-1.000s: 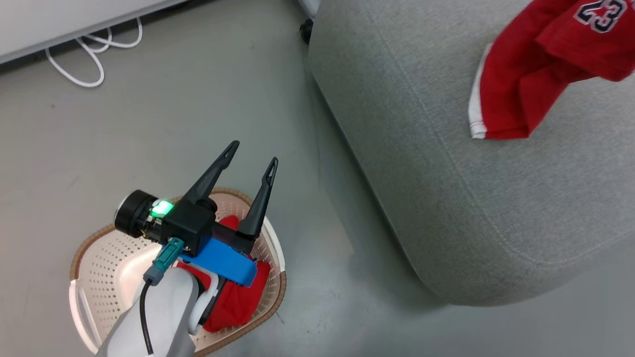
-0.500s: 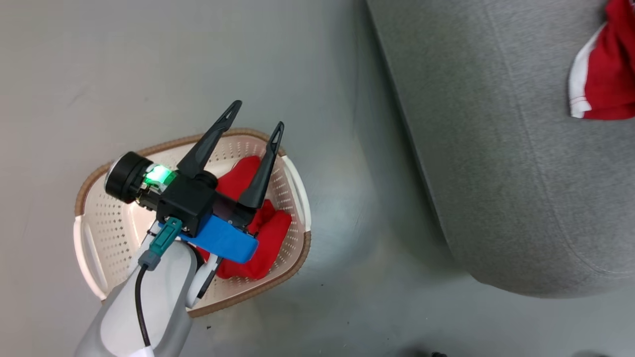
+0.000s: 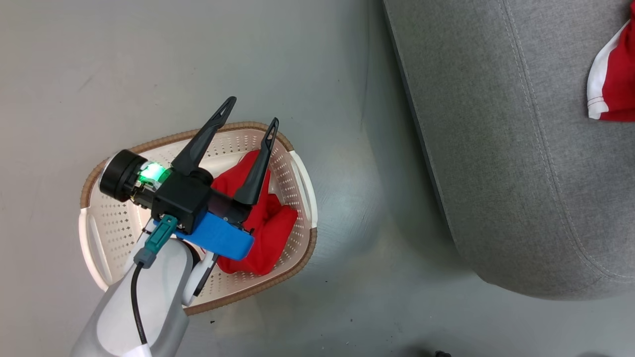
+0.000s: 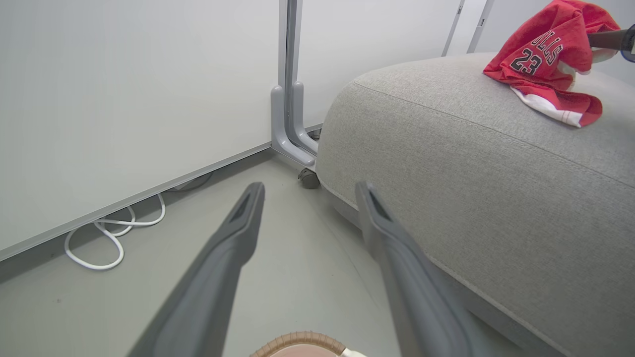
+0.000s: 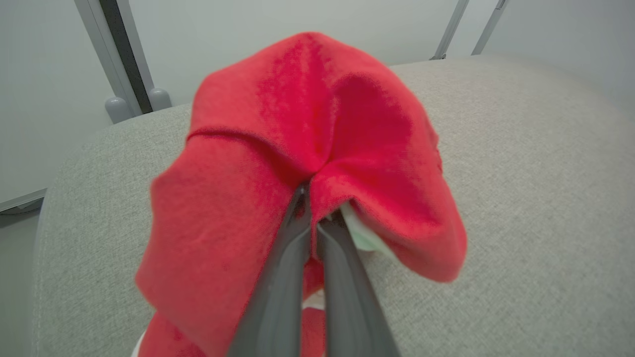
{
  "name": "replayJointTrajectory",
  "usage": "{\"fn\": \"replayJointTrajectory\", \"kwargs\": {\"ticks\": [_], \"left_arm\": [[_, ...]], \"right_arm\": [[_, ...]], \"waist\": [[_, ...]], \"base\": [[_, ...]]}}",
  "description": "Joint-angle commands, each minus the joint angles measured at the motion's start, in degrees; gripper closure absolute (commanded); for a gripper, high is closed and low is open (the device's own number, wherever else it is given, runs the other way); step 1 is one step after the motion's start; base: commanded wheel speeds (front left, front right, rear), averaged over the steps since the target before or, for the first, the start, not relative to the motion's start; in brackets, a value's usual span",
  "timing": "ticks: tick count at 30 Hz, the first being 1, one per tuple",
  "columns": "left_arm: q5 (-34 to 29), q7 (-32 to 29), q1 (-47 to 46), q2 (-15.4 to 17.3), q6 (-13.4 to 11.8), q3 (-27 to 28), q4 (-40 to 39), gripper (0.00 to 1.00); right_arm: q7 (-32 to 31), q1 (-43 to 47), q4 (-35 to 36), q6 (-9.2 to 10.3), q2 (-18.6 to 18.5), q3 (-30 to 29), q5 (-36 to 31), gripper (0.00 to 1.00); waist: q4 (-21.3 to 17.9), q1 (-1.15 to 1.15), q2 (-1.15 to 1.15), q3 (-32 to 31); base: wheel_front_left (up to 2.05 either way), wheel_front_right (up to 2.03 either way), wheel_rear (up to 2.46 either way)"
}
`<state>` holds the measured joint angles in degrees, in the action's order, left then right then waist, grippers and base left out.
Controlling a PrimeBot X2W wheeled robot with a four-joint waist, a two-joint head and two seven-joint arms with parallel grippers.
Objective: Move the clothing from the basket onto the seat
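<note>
A red garment [image 3: 270, 228] lies bunched in the cream basket [image 3: 303, 248] on the floor. My left gripper [image 3: 252, 110] hangs over the basket's far side, open, with nothing between its fingers; the left wrist view shows the left gripper [image 4: 308, 186] pointing at the floor beside the grey seat [image 4: 471, 163]. A second red garment [image 4: 540, 54], printed with a 23, rests on the seat with its top pulled up. My right gripper [image 5: 310, 198] is shut on that garment's [image 5: 297, 124] fabric above the seat [image 5: 521, 173].
A white cable [image 4: 114, 233] loops on the grey floor along the white wall panel. A grey post foot [image 4: 290, 134] and a small caster [image 4: 308, 179] stand by the seat's far corner. Bare floor separates the basket from the seat [image 3: 496, 148].
The head camera has swung down and left, bringing the whole basket into view and pushing the seat's garment to the right edge. My left gripper stays open above the basket.
</note>
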<state>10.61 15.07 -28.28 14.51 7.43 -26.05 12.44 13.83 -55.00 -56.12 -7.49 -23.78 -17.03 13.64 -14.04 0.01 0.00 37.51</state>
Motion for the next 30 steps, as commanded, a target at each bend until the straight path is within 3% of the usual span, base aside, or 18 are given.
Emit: {"fn": "replayJointTrajectory", "kwargs": {"ticks": [1,2,3,4,5,18,30], "left_arm": [[0.19,0.15,-0.16,0.09,0.08,0.46,0.09,0.0],[0.15,0.16,-0.21,0.05,0.08,0.5,0.13,0.0],[0.1,0.15,-0.28,-0.01,0.08,0.52,0.21,0.0],[0.1,0.15,-0.31,-0.06,0.08,0.55,0.28,0.0],[0.16,0.15,-0.27,-0.09,0.08,0.56,0.36,0.0],[1.03,0.15,0.9,-1.32,0.08,0.67,1.5,0.0],[3.41,0.16,5.95,-4.91,0.08,2.6,3.98,0.0]], "right_arm": [[0.41,-0.66,-0.41,-0.01,-0.07,0.34,-0.33,1.0],[0.52,-0.87,-0.67,-0.01,-0.02,0.53,-0.34,0.82],[0.56,-1.0,-0.93,-0.01,0.05,0.76,-0.34,0.51],[0.61,-1.07,-1.14,-0.01,0.01,1.0,-0.31,0.13],[0.7,-1.03,-1.28,-0.01,-0.15,1.21,-0.14,0.0],[1.26,1.73,-1.44,-0.01,-1.3,4.29,0.5,0.0],[1.4,12.51,6.53,-0.01,0.0,10.08,1.48,0.0]], "waist": [[-0.11,-0.01,0.0,-0.09],[-0.14,-0.01,0.0,-0.15],[-0.18,-0.01,0.0,-0.22],[-0.24,-0.01,0.0,-0.34],[-0.28,-0.01,0.0,-0.48],[-0.06,-0.01,0.0,-4.17],[2.32,-0.01,0.0,-15.55]], "base": [[0.0,0.0,0.0],[0.0,0.0,0.0],[0.0,0.0,0.0],[0.0,0.0,0.0],[0.0,0.0,0.0],[0.0,0.0,0.0],[0.0,0.0,0.0]]}}
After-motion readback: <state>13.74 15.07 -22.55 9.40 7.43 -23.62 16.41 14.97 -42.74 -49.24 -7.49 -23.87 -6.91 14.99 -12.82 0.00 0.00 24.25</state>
